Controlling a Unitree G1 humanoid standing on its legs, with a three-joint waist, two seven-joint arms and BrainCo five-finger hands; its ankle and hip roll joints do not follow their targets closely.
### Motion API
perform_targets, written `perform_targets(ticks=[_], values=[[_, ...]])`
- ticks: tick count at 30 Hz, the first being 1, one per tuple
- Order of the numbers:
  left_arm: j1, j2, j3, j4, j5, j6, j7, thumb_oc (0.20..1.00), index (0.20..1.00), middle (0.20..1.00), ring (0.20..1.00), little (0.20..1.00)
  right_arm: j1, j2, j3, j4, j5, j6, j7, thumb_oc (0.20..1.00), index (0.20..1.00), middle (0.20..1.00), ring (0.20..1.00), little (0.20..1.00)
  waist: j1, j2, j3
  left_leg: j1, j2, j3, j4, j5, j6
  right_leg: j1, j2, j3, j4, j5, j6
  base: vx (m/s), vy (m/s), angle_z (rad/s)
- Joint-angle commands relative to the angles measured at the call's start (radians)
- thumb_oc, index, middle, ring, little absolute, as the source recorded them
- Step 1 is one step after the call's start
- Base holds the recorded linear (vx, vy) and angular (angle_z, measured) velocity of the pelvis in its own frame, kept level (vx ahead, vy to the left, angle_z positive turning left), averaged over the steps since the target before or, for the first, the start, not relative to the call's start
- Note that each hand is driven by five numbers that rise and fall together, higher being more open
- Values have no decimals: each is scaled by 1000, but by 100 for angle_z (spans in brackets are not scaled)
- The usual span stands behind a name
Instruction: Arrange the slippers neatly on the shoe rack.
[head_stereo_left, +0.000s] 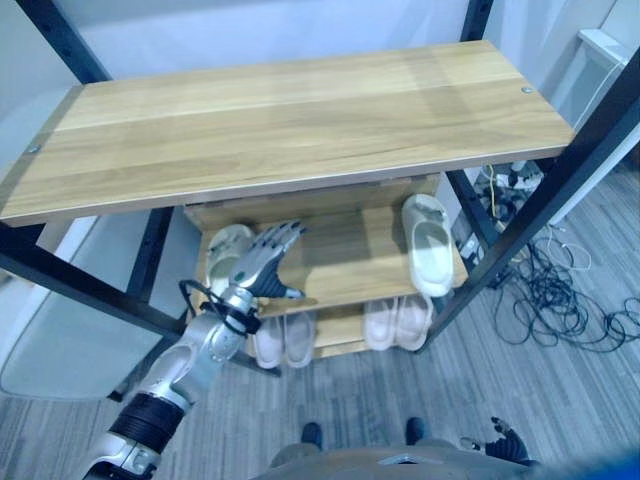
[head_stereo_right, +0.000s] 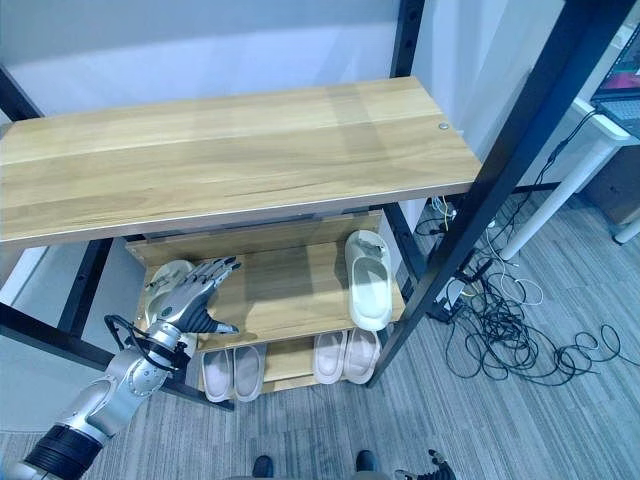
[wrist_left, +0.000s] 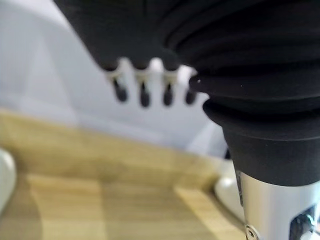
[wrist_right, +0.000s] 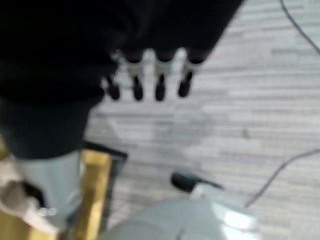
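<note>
The shoe rack's middle wooden shelf (head_stereo_left: 350, 250) holds two cream slippers lying apart. One cream slipper (head_stereo_left: 428, 245) lies at the shelf's right end, toe towards the back. The other cream slipper (head_stereo_left: 220, 252) lies at the left end, partly hidden behind my left hand (head_stereo_left: 262, 265). That hand is open with its fingers spread just in front of the shelf edge, holding nothing; its fingertips (wrist_left: 145, 92) point over the shelf board. My right hand (head_stereo_left: 503, 432) hangs low at my right side with straight fingers (wrist_right: 160, 85) above the floor.
A wide wooden top shelf (head_stereo_left: 290, 120) overhangs the middle one. The bottom shelf carries two pale pink pairs (head_stereo_left: 283, 340) (head_stereo_left: 398, 322). Black frame posts (head_stereo_left: 560, 180) flank the rack. Loose cables (head_stereo_left: 560, 290) lie on the floor at the right, near a white table (head_stereo_right: 590, 120).
</note>
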Motion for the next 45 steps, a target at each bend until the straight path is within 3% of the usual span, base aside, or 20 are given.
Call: perform_targets(ticks=[1,12,20,29,45], values=[[-133,64,60,39,72,31,82,1000,1000,1000,1000,1000,14,17,13,54,6,-16,-21,1000,1000,1000,1000,1000,-24,-15,-78,-46,-42,-24,12,10,9,-11,-12,16,16,-11,35,7,-76,5],[-249,164,23,203,190,111,127,1000,1000,1000,1000,1000,9,14,64,31,-11,-19,-17,1000,1000,1000,1000,1000,-39,37,-77,-86,-27,-13,12,30,-24,-31,-1,-5,16,-28,34,8,-27,3],[-390,214,-142,379,264,134,104,1000,1000,1000,1000,1000,-5,-10,82,30,-4,-32,-25,1000,1000,1000,1000,1000,-65,79,-60,-108,-26,10,12,37,-30,-63,0,1,16,-21,43,-3,11,-2],[-445,199,-202,504,291,164,123,1000,1000,1000,1000,1000,-4,-17,91,-6,-4,-50,-29,1000,1000,1000,1000,1000,-76,78,-55,-126,-22,21,12,32,-29,-88,10,17,16,-16,41,10,11,-5],[-308,205,-26,385,256,195,154,1000,1000,1000,1000,1000,0,15,92,-13,0,-42,-17,1000,1000,1000,1000,1000,-60,65,-48,-104,-28,16,12,20,-24,-67,11,11,16,-30,34,23,12,1]])
